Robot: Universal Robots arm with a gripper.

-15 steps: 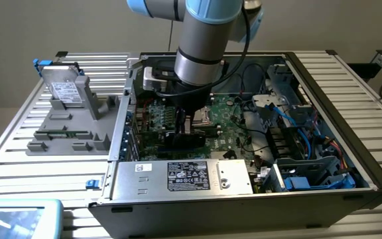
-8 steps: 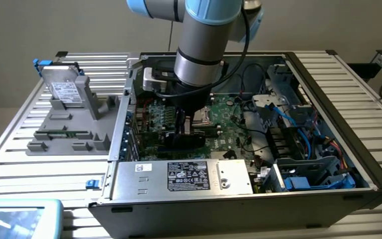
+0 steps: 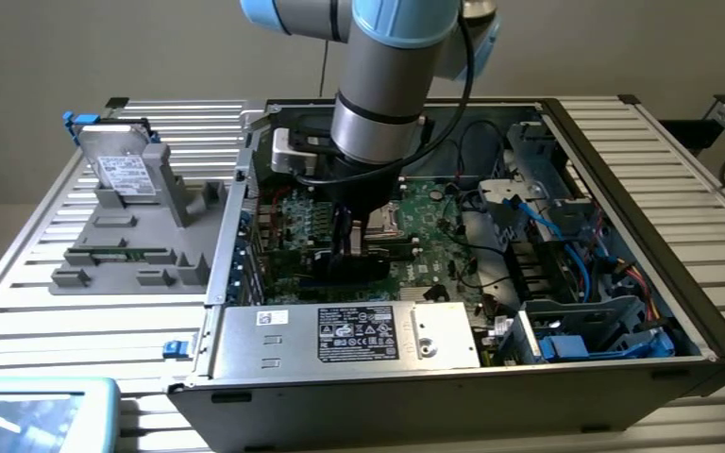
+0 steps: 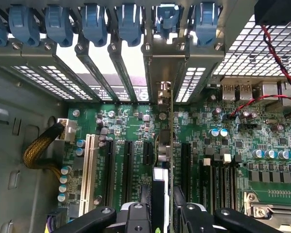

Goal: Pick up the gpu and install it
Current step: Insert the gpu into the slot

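Observation:
The gpu (image 4: 168, 145) shows edge-on in the wrist view as a thin green card standing upright over the motherboard (image 4: 203, 121). Its silver end bracket (image 4: 163, 94) sits against the rear slot openings of the case. My gripper (image 4: 165, 216) is shut on the card, with one black finger (image 4: 136, 216) on each side of it. In the exterior view my gripper (image 3: 356, 241) reaches down into the open computer case (image 3: 627, 160), and the gpu (image 3: 337, 269) is a dark shape just under it, low over the motherboard (image 3: 432, 226).
Blue slot latches (image 4: 94, 24) line the case's rear wall. A white slot (image 4: 89, 165) and black slots lie beside the card, with a yellow-sleeved cable (image 4: 39, 150) nearby. The power supply (image 3: 350, 335), a drive cage (image 3: 589, 330) and a hard drive (image 3: 124, 170) on a grey fixture surround the work.

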